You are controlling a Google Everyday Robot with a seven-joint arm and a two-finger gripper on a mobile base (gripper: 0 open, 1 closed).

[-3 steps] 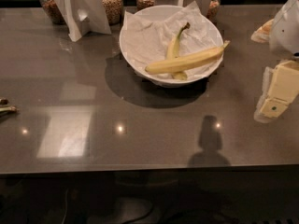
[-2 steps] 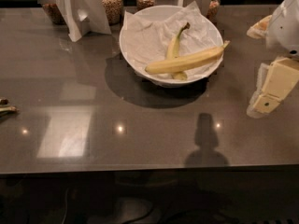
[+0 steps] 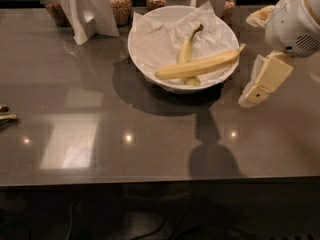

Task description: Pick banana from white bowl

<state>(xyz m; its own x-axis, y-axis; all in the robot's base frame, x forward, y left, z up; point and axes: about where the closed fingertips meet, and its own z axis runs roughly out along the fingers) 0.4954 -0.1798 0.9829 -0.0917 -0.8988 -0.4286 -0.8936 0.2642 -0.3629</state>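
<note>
The white bowl stands at the back middle of the dark table, lined with white paper. The long, nearly straight pale-yellow banana lies across it, its tip over the right rim. A shorter curved banana with a dark stem lies under it. My gripper is just right of the bowl, above the table, apart from the banana. It is open and empty, with one beige finger low and the other up near the bowl's far right side.
Glass jars of grains stand along the back edge behind the bowl. A white folded card stand is at the back left. A small metal object lies at the left edge. The table's front edge runs across the lower view.
My gripper has moved left, closer to the bowl's right side. The bowl and both bananas have not moved.
</note>
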